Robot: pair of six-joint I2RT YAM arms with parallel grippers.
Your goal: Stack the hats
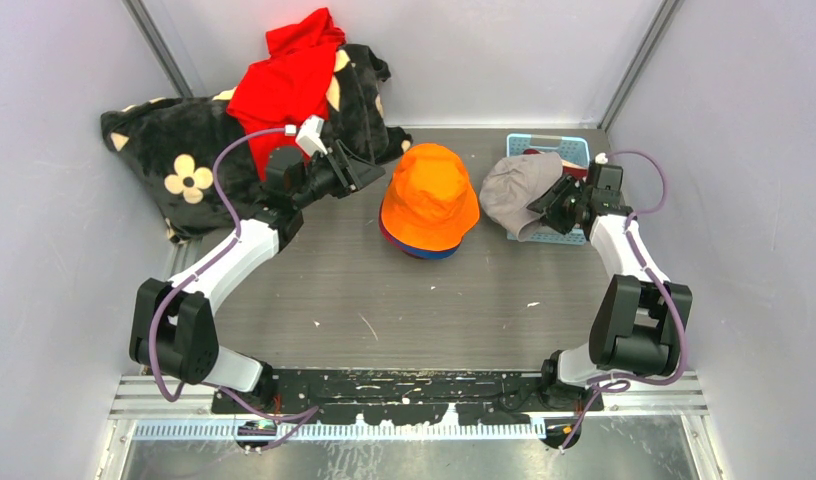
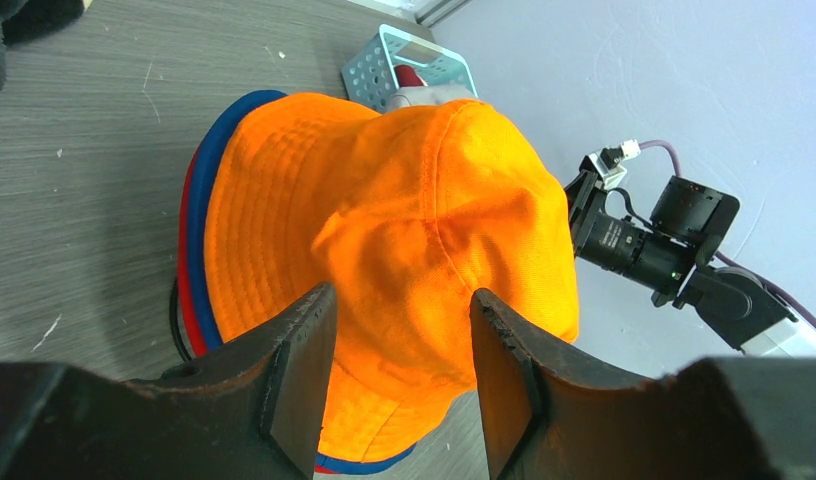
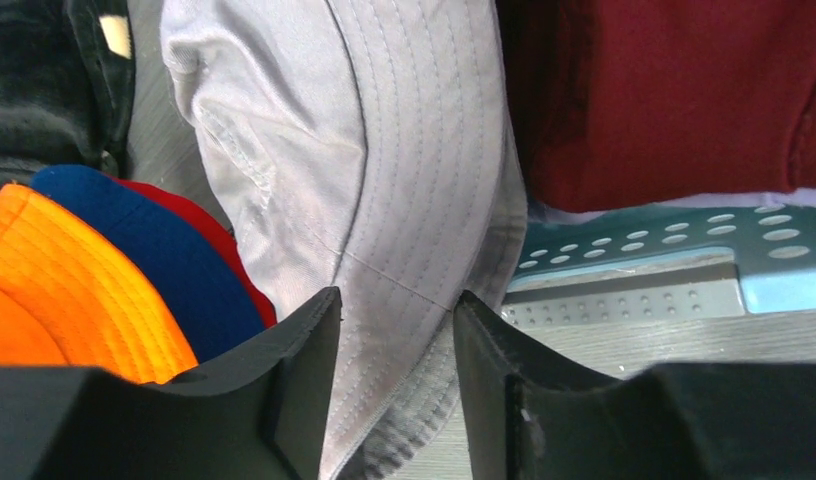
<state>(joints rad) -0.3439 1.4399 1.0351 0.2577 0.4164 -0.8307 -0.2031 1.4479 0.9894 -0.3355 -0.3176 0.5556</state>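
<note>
Top view, orange hat (image 1: 429,195): capping the pile in the middle, covering the blue hat (image 1: 431,253).
Top view, grey hat (image 1: 519,190): draping over the basket (image 1: 576,148) edge just beside the pile, not yet stacked.
Left wrist view, left gripper (image 2: 402,300): hovering open next to the orange crown, gripping nothing.
Left wrist view, red hat (image 2: 187,300): peeking out under blue, seemingly making three stacked.
Right wrist view, right gripper (image 3: 396,300): straddling the grey brim; closing, not yet pinching.
Right wrist view, maroon hat (image 3: 664,100): lying in the basket, probably following grey onto the pile.
</note>
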